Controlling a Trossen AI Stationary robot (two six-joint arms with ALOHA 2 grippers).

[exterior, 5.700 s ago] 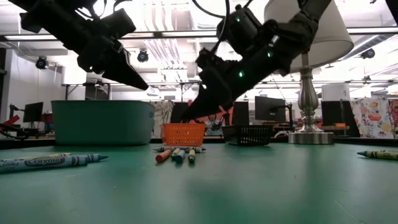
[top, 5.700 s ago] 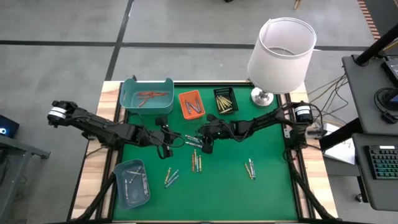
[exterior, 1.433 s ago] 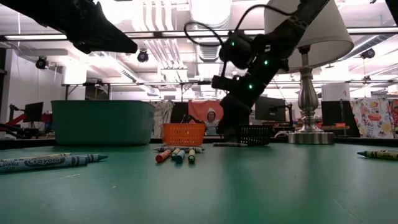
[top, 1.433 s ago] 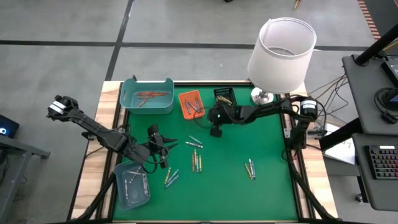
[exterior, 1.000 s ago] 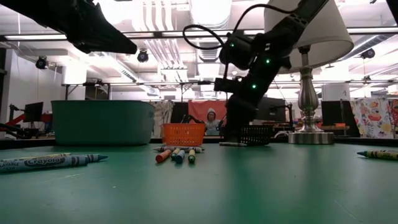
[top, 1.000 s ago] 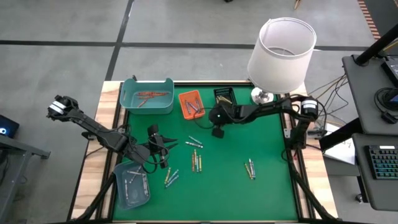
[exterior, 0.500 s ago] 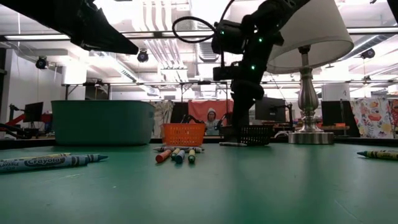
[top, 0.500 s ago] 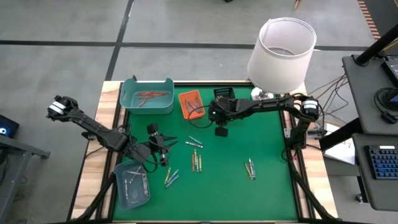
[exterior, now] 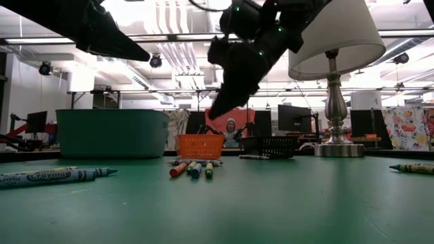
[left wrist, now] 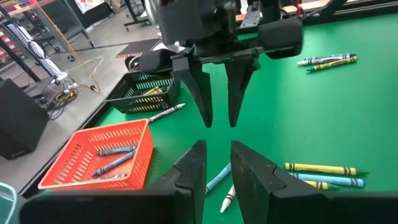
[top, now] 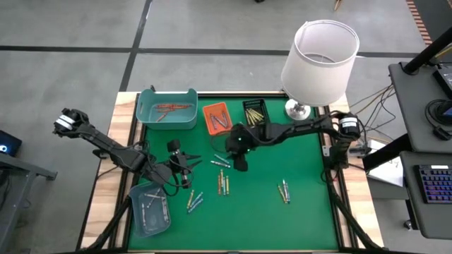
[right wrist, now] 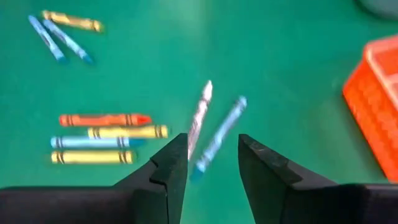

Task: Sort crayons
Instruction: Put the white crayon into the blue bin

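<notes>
While the left gripper [top: 185, 164] waits empty, fingers slightly parted, the right gripper [right wrist: 212, 163] (fingers spread) hovers over a blue crayon [right wrist: 217, 135] and a white crayon [right wrist: 199, 119] near the orange basket [top: 217, 118].

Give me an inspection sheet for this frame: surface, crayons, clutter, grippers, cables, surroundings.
Surface: green mat on a wooden table.
Job's things: loose crayons mid-mat; more in the teal tray, orange tray, black tray and grey-blue tray.
Clutter: lamp at the far right corner.
Grippers: right gripper open, empty, above a blue and a white crayon; left gripper slightly parted, empty.
Cables: bundle right of the table.
Surroundings: desk with keyboard.
</notes>
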